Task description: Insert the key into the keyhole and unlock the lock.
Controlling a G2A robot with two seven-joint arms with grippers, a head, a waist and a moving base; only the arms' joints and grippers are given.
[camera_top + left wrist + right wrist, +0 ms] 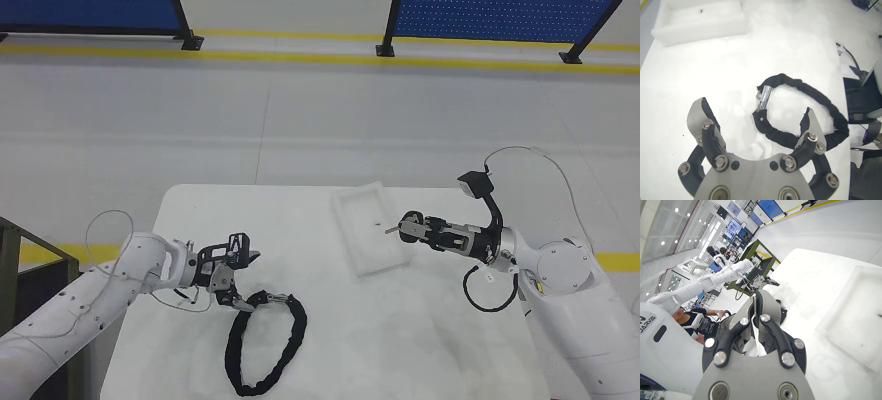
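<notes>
The lock is a black fabric-sleeved chain loop (266, 342) lying on the white table, with its metal lock body (765, 96) at the end of the loop nearest my left arm. My left gripper (238, 254) hovers open just beside that end, its fingers (705, 110) spread wide, and the sleeve passes under the other one. My right gripper (407, 227) hangs over the white foam tray (368, 250), shut on a thin metal key (392, 229) that pokes out toward the tray. In the right wrist view the pads (757, 303) are pressed together.
The foam tray (846, 313) lies at the table's far middle with a small dark speck (879, 315) in it. A green metal rack (30, 262) stands off the table's left edge. Bare tabletop (420, 330) lies between the two arms.
</notes>
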